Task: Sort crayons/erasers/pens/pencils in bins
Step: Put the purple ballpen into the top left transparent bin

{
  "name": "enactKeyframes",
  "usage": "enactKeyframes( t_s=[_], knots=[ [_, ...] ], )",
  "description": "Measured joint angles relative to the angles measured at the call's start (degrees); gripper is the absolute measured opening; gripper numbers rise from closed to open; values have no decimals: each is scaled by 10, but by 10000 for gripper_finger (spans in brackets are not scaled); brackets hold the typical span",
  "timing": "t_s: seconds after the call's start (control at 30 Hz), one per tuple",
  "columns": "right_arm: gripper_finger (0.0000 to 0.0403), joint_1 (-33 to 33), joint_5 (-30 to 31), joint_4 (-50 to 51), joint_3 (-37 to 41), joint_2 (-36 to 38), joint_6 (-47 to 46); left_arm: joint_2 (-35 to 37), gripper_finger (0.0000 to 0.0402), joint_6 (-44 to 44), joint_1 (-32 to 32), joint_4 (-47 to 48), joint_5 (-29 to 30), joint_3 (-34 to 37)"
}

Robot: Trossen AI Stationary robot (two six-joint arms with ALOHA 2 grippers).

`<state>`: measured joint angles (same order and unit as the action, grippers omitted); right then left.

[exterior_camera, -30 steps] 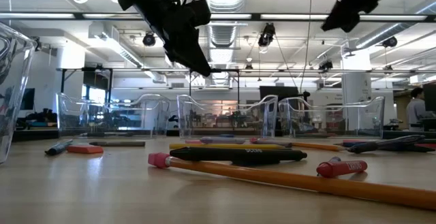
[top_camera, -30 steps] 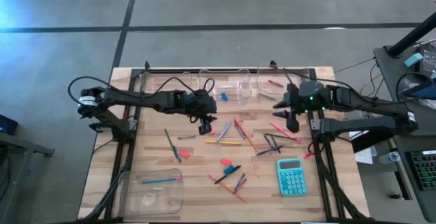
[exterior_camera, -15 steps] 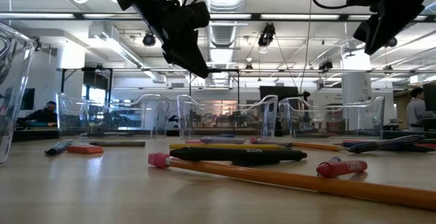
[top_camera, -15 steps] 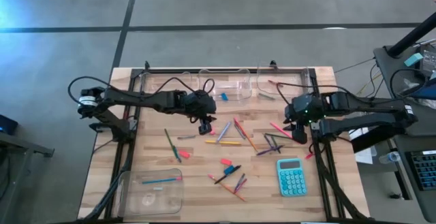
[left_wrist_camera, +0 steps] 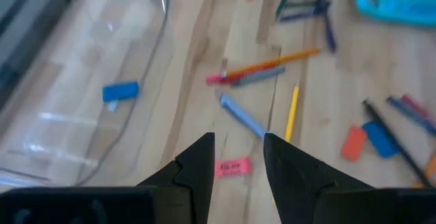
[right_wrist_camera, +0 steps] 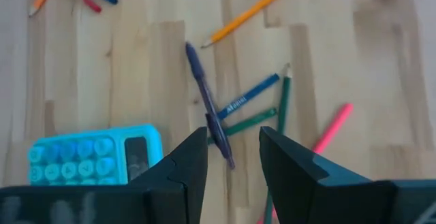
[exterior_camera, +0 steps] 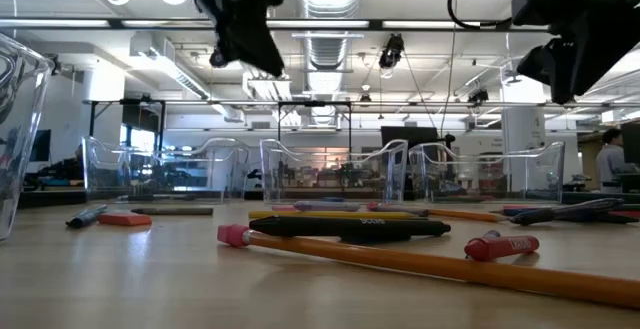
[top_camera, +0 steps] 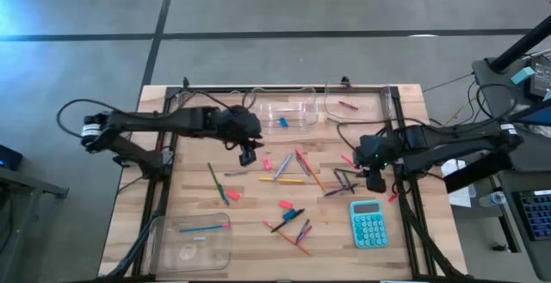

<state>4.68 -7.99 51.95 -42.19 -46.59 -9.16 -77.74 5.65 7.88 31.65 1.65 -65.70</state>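
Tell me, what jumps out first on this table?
The bright teal calculator near the table's front right edge, right beside a messy scatter of colourful pencils and dark pens across the middle. Above that mess hang two dark robot arms, the left claw and right claw, both empty.

four bins (top_camera: 189,242), one calculator (top_camera: 368,224), two claws

table (top_camera: 172,197): pale wood planks, matt, visible grain | bins (top_camera: 284,111): clear glossy plastic | calculator (top_camera: 368,223): teal plastic, smooth | gripper fingers (right_wrist_camera: 191,163): dark matt plastic | floor (top_camera: 258,8): grey smooth concrete, slight sheen
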Motion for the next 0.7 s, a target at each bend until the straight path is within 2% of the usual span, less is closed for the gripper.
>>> enactKeyframes(
  t_s=[0.1,0.3,0.53,0.7],
  knots=[
    [123,23,0,-15,13,-17,8,22,112,6,-1,-7,0,6],
    [123,53,7,-29,22,-58,-17,35,112,101,-1,-32,0,36],
    [123,52,0,-75,24,-109,-71,27,112,104,-4,-79,0,60],
    [123,52,0,-110,24,-144,-67,23,112,104,-5,-101,0,72]
  ],
)
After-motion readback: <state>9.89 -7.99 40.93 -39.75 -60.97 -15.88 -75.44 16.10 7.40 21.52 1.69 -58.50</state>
